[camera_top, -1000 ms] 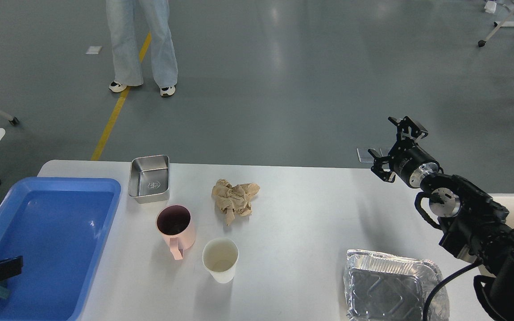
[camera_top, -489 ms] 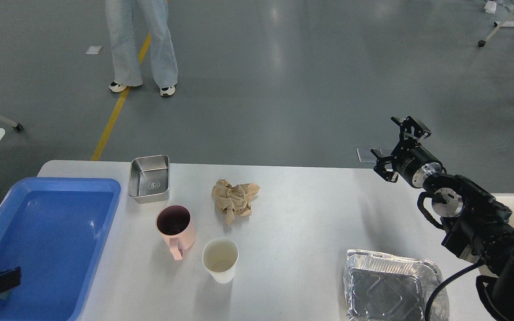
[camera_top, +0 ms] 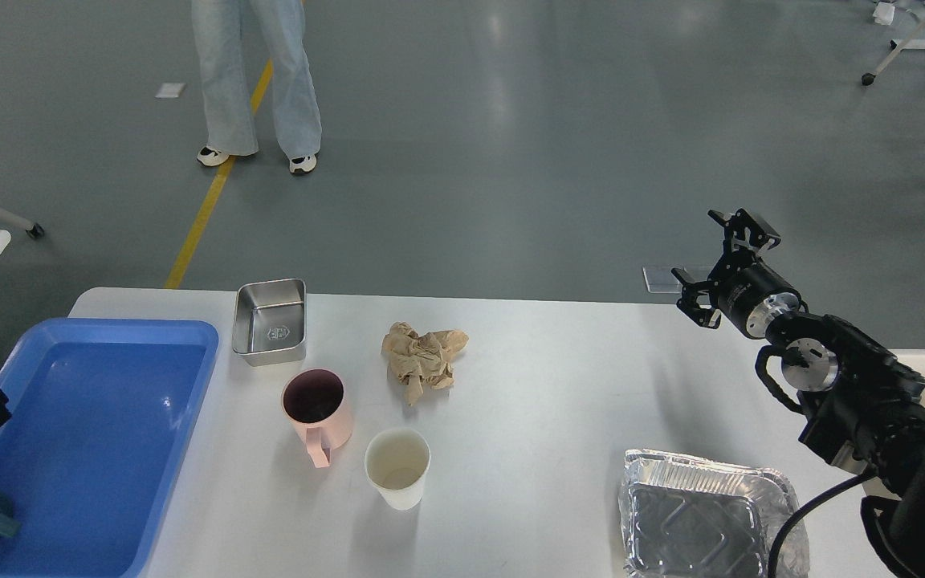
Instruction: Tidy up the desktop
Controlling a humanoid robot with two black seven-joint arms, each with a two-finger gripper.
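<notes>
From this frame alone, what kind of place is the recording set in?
Probably an indoor lab or workshop hall, not a home: a grey coated floor with a painted yellow line, wheeled furniture legs at the far right, and a person standing by the white desktop.

Blue tray (camera_top: 189,417), pink mug (camera_top: 319,413), white desktop (camera_top: 543,401)
</notes>
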